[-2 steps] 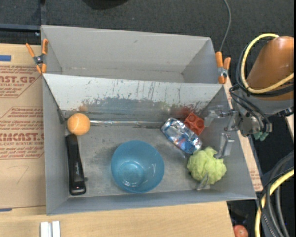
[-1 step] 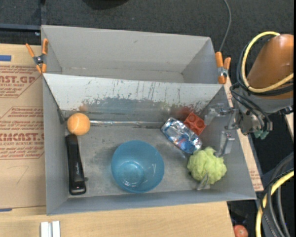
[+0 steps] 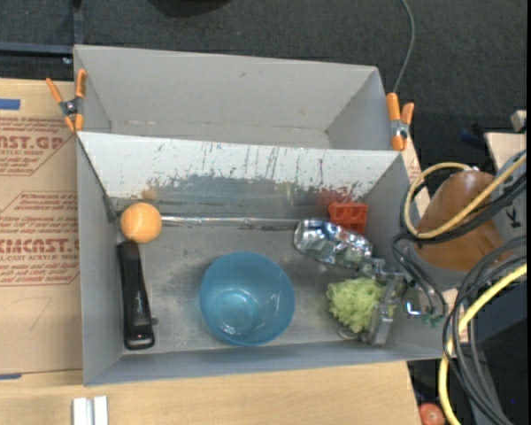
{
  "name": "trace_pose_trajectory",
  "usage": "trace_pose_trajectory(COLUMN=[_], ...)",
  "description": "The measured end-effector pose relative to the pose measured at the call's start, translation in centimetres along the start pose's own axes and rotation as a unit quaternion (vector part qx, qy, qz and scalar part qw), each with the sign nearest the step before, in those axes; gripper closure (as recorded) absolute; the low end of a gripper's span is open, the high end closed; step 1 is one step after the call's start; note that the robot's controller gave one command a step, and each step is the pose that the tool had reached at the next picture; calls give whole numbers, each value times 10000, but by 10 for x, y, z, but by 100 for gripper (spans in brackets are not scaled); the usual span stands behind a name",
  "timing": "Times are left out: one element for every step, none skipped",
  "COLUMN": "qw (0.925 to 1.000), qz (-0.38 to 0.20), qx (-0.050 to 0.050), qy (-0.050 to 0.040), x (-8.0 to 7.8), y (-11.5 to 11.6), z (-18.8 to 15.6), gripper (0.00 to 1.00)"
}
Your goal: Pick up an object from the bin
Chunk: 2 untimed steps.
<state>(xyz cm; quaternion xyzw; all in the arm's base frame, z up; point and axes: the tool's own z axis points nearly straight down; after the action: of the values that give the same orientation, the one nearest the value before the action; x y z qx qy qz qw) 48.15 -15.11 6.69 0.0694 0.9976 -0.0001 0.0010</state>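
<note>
The claw [image 3: 385, 315] sat low in the grey bin's [image 3: 230, 87] near right corner, right beside a green leafy clump [image 3: 352, 299].
Whether the claw was open or closed could not be told. A crumpled silver foil piece [image 3: 329, 242] lay just behind the clump, with a red block [image 3: 348, 213] behind it. A blue bowl [image 3: 246, 297] sat mid-floor, and an orange ball [image 3: 141, 222] and a black stapler [image 3: 134, 295] lay at the left.
</note>
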Motion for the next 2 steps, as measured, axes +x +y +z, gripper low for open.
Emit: trace_pose_trajectory(qw=[9951,9984], qz=[-984,565], qx=[13,-1], qy=[-46,3], x=[0,5], y=[-5,27], z=[-87,-32], gripper=[0,0])
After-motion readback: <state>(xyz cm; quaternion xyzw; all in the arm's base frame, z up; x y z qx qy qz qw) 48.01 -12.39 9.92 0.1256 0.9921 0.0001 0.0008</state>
